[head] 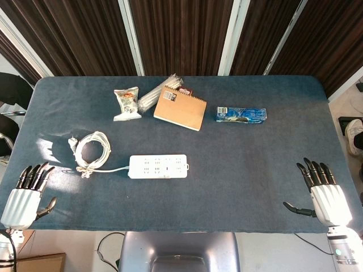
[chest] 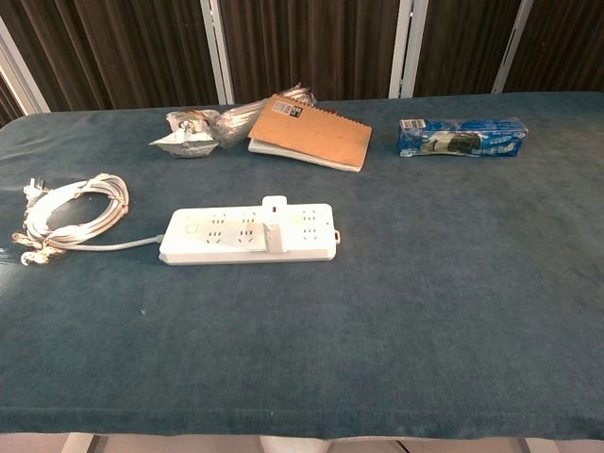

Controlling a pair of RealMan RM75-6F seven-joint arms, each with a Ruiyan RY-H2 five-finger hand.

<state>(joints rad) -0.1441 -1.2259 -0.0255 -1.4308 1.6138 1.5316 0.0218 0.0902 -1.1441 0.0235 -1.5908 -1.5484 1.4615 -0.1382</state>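
A white power strip point(chest: 249, 234) is being shown lying flat on the blue table point(chest: 434, 311), its coiled cord point(chest: 71, 213) bundled just beside it. Further back, a brown notebook point(chest: 311, 132) is being seen resting against a clear packet point(chest: 193, 132), with a blue snack pack point(chest: 461, 137) lying well apart.

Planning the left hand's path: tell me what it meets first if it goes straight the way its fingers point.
Probably the coiled cord of the power strip. The left hand points up and slightly right in the head view; the line may pass just left of the coil.
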